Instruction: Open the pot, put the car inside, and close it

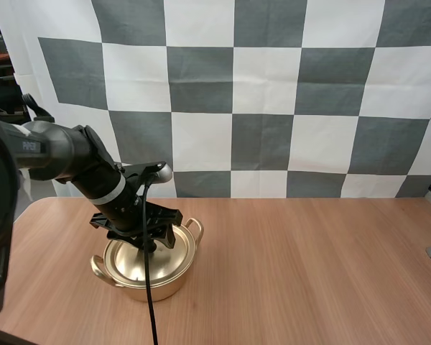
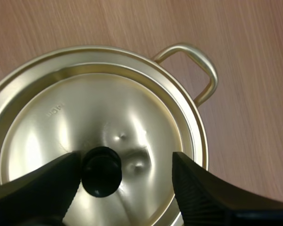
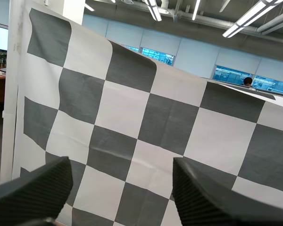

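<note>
Left gripper (image 2: pixel 126 164) above lidded pot (image 1: pixel 171 282)

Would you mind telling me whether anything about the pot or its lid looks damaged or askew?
The lid has small dents beside its black knob, so it looks slightly battered. It sits level on the pot, not askew. The left end effector is open around the knob.

The gold pot (image 1: pixel 152 289), lid (image 1: pixel 126 264) on, sits at eight o'clock on the tabletop (image 1: pixel 309 273). The left gripper (image 1: pixel 148 242) hangs over the lid.
</note>
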